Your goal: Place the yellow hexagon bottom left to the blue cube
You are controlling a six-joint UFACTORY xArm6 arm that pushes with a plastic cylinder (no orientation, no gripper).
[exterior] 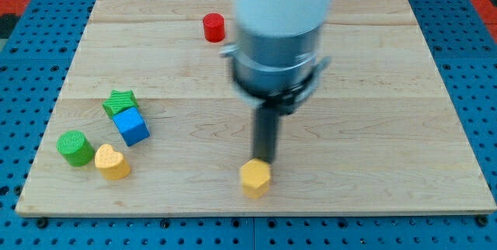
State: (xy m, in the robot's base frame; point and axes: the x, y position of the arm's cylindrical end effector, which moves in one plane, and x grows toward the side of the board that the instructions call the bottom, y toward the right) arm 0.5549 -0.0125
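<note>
Low on the wooden board [373, 87], near its bottom edge and a little left of centre, sits the yellow hexagon [255, 178]. The rod [266, 136] comes straight down from the arm's grey collar [274, 70] and white housing [284, 1], and its lower end, my tip [265, 160], stands at the hexagon's upper edge, touching it or just short of touching; which one cannot be told. The rod is a plain dark stick with nothing to spread or pinch, and it grips no block.

The blue cube [130, 126] lies well apart from the hexagon, toward the view's left. A green star [119, 102] sits just above it, touching or nearly so. Below and to the left of the cube is a green cylinder [74, 147], and just beside that, to its right, a yellow heart [112, 161]. The heart sits below and a little to the left of the cube, close to it.

A red cylinder [213, 27] stands alone near the view's top, left of the arm's housing. Around the board a blue pegboard [31, 71] shows on all sides.
</note>
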